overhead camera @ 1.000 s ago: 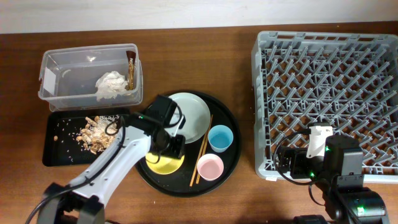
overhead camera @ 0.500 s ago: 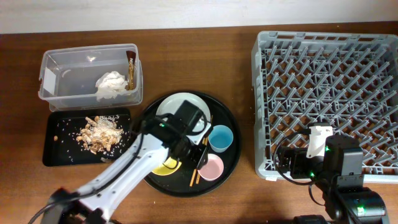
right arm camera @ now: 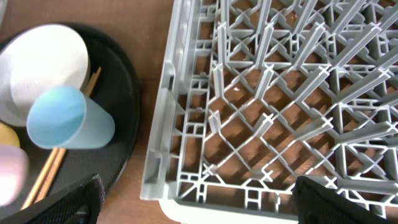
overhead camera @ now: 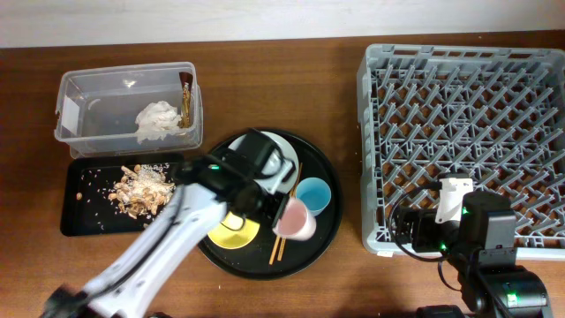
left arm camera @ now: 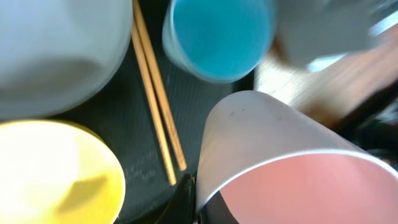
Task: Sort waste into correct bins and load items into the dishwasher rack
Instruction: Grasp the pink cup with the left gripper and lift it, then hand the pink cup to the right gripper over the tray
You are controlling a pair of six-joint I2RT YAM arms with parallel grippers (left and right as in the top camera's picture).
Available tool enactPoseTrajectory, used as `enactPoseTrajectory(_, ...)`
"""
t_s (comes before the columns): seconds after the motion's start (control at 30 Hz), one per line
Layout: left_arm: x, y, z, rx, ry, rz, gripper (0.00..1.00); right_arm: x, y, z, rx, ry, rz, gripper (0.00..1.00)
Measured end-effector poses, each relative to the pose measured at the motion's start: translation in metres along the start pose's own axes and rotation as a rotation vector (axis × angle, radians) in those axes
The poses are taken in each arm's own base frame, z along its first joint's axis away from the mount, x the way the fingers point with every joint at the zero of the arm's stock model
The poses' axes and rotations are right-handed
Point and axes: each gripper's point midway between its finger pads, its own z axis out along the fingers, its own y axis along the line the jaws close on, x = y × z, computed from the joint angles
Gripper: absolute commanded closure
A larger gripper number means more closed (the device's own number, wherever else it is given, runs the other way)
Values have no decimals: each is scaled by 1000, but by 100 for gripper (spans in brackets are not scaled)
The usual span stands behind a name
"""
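One tissue [overhead camera: 157, 120] lies in clear tub [overhead camera: 93, 93]; left pincer [overhead camera: 281, 213] grips pink cup [overhead camera: 297, 221].

left fingers [overhead camera: 274, 210] hold pink cup [overhead camera: 296, 219], tilted, over round black tray [overhead camera: 328, 231] | blue cup [overhead camera: 312, 195] just beside | yellow bowl [overhead camera: 231, 233], plate [overhead camera: 281, 152], chopsticks [overhead camera: 281, 240] on tray

The left arm [overhead camera: 163, 231] reaches forward and to the right, its left gripper [overhead camera: 267, 210] clamped on the tilted pink cup [overhead camera: 297, 221]; the right arm [overhead camera: 484, 237] sits folded low, its right gripper [right arm camera: 196, 190] empty (fingers spread wide)
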Motion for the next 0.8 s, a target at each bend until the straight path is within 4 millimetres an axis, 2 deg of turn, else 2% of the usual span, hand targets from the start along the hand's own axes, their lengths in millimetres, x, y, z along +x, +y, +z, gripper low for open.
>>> enactPoseTrajectory(0.03,-18,-2,-27,42,-112,-3,100,-3,-1,0,5,-14,18,2)
enactPoseTrajectory(0.1,-46,-1,-52,132,-253,-10,100,-17,1,0,-5,-68,49,2)
enactPoseTrajectory(0.17,-71,0,-67,243,-353,-2,100,-26,13,3,-77,-86,48,2)
enactPoseTrajectory(0.2,-84,-1,-76,319,-406,10,100,-29,23,5,-134,-85,37,2)
enactPoseTrajectory(0.23,-96,-5,-86,421,-453,39,100,-30,43,7,-248,-69,15,2)
enactPoseTrajectory(0.27,-100,-11,-92,521,-462,58,100,-30,55,10,-323,-49,4,2)
enactPoseTrajectory(0.37,-96,-28,-90,722,-407,80,100,-42,102,6,-638,-48,-58,2)
enactPoseTrajectory(0.5,-93,-35,-79,860,-334,56,100,-49,135,-2,-924,-34,-101,2)
enactPoseTrajectory(0.67,-85,-58,-77,933,-287,101,100,-51,152,1,-1148,8,-105,2)
enactPoseTrajectory(0.8,-82,-68,-74,946,-264,119,100,-55,158,-7,-1247,-15,-139,2)
